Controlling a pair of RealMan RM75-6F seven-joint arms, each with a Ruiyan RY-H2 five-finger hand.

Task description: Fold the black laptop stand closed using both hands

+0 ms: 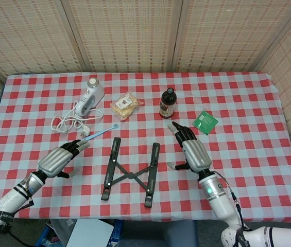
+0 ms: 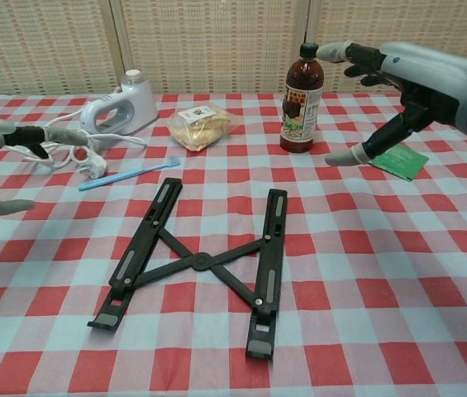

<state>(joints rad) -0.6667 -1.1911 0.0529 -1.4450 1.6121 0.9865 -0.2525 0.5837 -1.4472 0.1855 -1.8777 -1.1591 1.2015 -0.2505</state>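
Note:
The black laptop stand [image 1: 130, 173] [image 2: 200, 260] lies flat on the checked tablecloth, its two long bars spread apart and joined by crossed struts. My left hand [image 1: 57, 159] [image 2: 6, 141] hovers to the stand's left, fingers apart, holding nothing. My right hand [image 1: 190, 149] [image 2: 398, 78] is raised to the stand's right, near the bottle, fingers spread and empty. Neither hand touches the stand.
A dark bottle [image 1: 167, 103] [image 2: 302, 99] stands behind the stand. A white hand mixer [image 1: 89, 95] with coiled cord, a bag of snacks [image 1: 125, 105], a blue toothbrush [image 1: 100, 132] and a green packet [image 1: 205, 122] lie further back. The table's front edge [image 1: 135, 218] is close.

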